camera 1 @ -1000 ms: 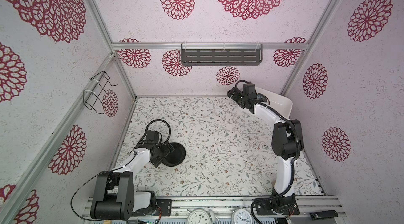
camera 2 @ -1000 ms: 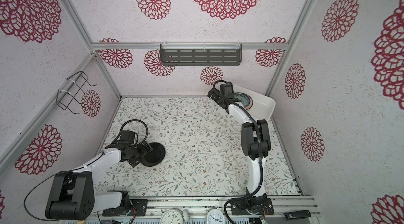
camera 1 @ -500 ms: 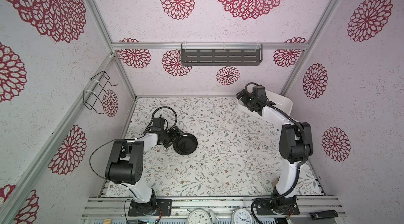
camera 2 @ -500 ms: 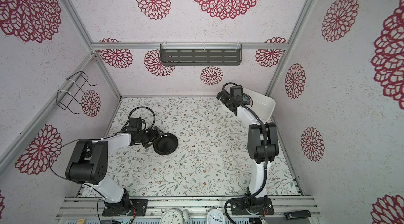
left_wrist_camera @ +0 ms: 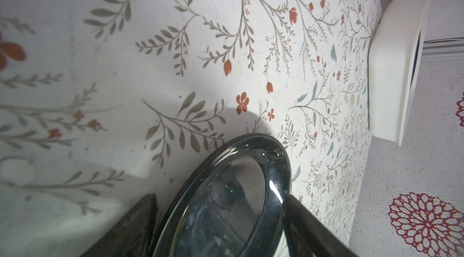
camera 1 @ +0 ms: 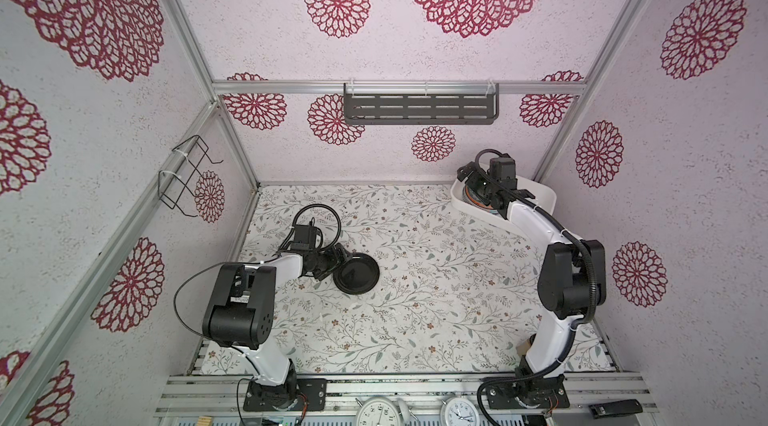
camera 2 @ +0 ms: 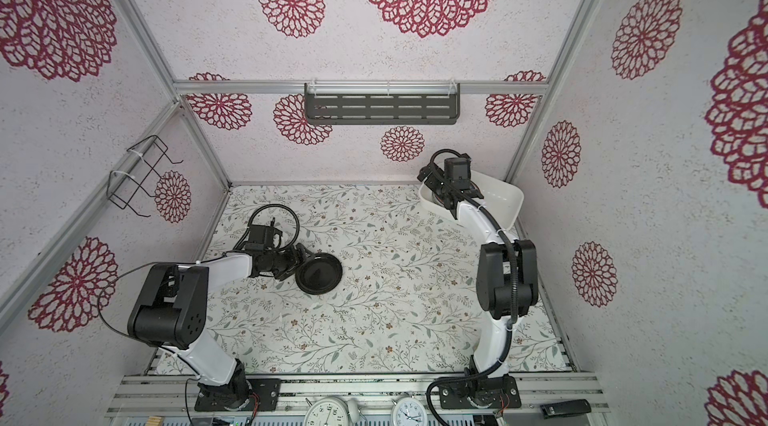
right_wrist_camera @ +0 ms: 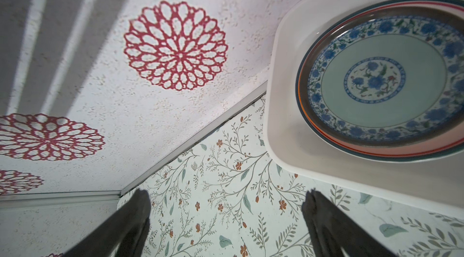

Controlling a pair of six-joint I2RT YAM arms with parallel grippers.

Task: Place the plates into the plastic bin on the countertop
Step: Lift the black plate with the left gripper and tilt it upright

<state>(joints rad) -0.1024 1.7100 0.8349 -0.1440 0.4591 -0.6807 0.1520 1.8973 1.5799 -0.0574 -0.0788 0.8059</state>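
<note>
Out on the countertop (camera 1: pixel 436 299), black plate (camera 1: pixel 356 274) sits well apart from the bin (camera 1: pixel 545 195), so it needs carrying. Left gripper (left_wrist_camera: pixel 218 196) straddles its rim for that, can't tell if it's clamped. Right gripper (right_wrist_camera: pixel 226 198) gapes wide, empty, by the bin's stack (right_wrist_camera: pixel 381 80), probably just out of the way.

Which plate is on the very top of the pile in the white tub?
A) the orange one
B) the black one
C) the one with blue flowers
C: in the right wrist view the blue-flowered plate lies uppermost in the white tub, with only the rims of the other plates showing under it.
</note>
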